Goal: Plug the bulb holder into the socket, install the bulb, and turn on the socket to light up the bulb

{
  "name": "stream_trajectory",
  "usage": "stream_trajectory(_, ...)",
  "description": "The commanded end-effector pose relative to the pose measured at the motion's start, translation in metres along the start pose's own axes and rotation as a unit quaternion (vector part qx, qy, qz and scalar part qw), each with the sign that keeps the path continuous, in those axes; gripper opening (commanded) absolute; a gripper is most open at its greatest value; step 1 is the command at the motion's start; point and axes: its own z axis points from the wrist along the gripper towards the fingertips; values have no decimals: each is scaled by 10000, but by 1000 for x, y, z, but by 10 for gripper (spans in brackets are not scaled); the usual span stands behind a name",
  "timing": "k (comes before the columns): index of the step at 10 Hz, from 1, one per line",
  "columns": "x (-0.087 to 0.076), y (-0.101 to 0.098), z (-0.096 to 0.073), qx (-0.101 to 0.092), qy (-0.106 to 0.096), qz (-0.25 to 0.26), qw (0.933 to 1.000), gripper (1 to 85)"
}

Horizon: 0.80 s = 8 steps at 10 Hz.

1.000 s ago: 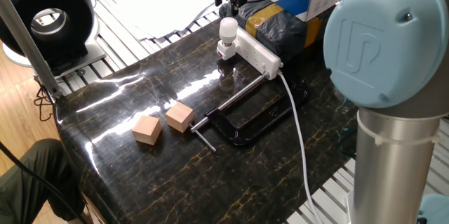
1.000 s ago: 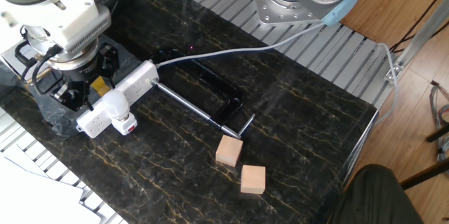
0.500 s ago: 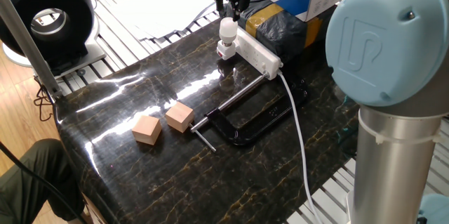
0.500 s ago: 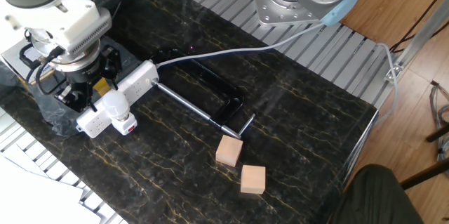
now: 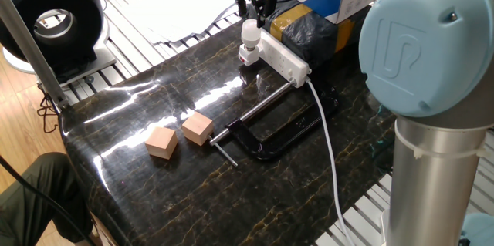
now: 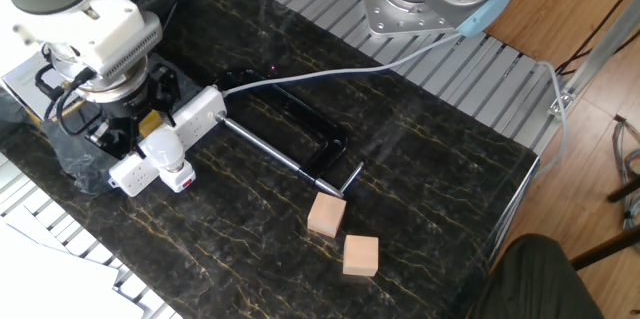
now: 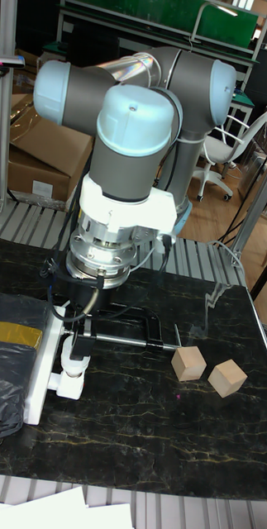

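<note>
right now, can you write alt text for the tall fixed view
A grey and blue robot arm reaches down over a white bulb fitted beside a white power strip on a dark marble table. Two wooden cubes and a black clamp lie to the right.

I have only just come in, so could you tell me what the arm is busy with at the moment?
The single arm is working at the far end of the socket, a white power strip lying on the dark table. The bulb holder is already plugged into that end, with the bulb fitted in it and not lit. The gripper hangs just above the bulb without holding it; its jaws are open. Two wooden cubes and a black clamp lie untouched nearby.
</note>
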Motion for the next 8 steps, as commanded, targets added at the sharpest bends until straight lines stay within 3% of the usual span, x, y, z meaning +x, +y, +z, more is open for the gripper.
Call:
stream_trajectory(1, -6, 5, 3, -25, -109, 50, 9999, 583)
stream_trajectory(8, -4, 2, 9, 46, -13, 86, 10000, 557)
